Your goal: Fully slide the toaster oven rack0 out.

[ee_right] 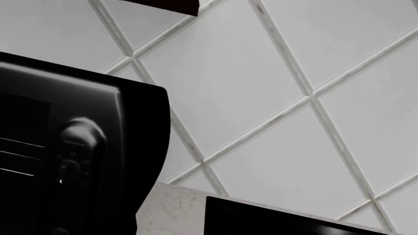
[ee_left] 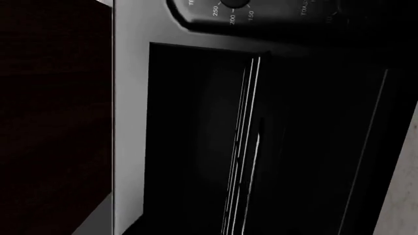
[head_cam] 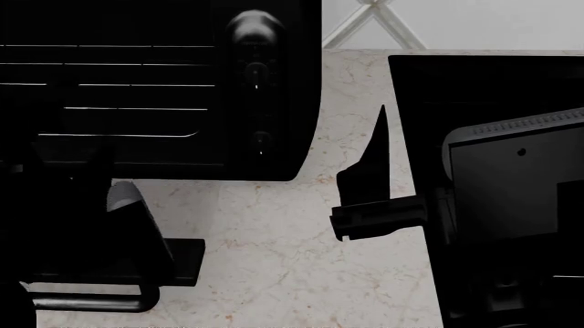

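Left arm [head_cam: 73,225] reaches low toward the toaster oven [head_cam: 264,89]; grip hidden, cannot tell. Rack [head_cam: 119,85] sits inside the cavity. Right gripper [head_cam: 376,198] hovers beside the oven over the counter [head_cam: 273,232], its opening unclear.

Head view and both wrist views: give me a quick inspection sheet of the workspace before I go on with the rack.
Surface: pale marbled counter, bare where it shows.
Job's things: toaster oven at the head view's upper left, knob column on its right side; rack0 shows as thin pale wires in the dark cavity, and edge-on in the left wrist view. How far out it sits cannot be told.
Clutter: black cooktop slab at right.
Grippers: left gripper not identifiable in the dark lower-left mass; right gripper hangs over the counter, its jaws unreadable.
Cables: nothing seen.
Surroundings: white diamond-tiled wall.
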